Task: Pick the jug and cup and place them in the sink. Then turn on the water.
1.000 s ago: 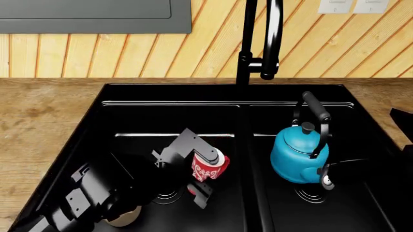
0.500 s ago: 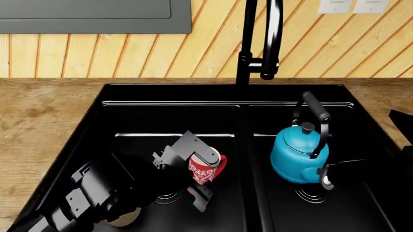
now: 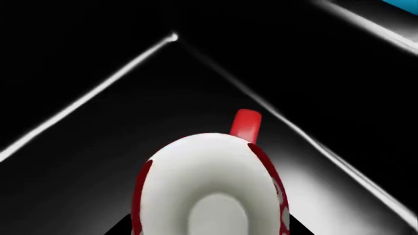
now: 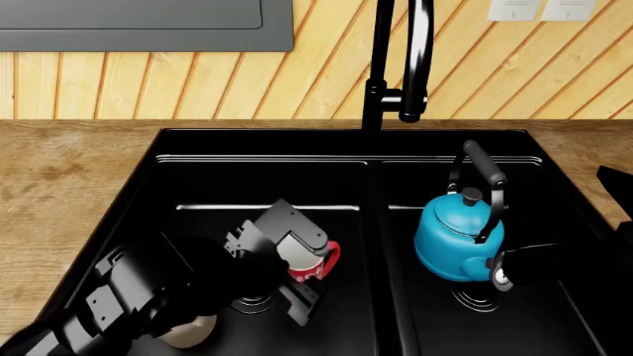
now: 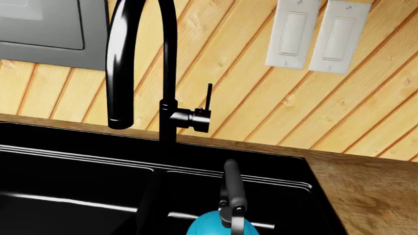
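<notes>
The red cup (image 4: 319, 261) lies tilted low in the left basin of the black sink (image 4: 257, 144), with my left gripper (image 4: 301, 268) shut on it. In the left wrist view the cup (image 3: 209, 176) shows its white inside, its red handle (image 3: 247, 125) pointing away. A bit of the beige jug (image 4: 188, 331) peeks out under my left arm in the same basin. Dark parts of my right arm (image 4: 615, 185) show at the right edge; its fingers are lost against the black basin. No water is in view under the faucet (image 4: 420, 59).
A blue kettle (image 4: 455, 237) with a black handle stands in the right basin, also seen in the right wrist view (image 5: 216, 226). The faucet (image 5: 140, 49) has a thin side lever (image 5: 209, 100). Wooden counter (image 4: 70, 185) surrounds the sink; wall switches (image 5: 313, 34) sit behind.
My left arm has drawn back to the left and sunk lower, carrying the cup down toward the basin floor. The kettle and right arm have not moved.
</notes>
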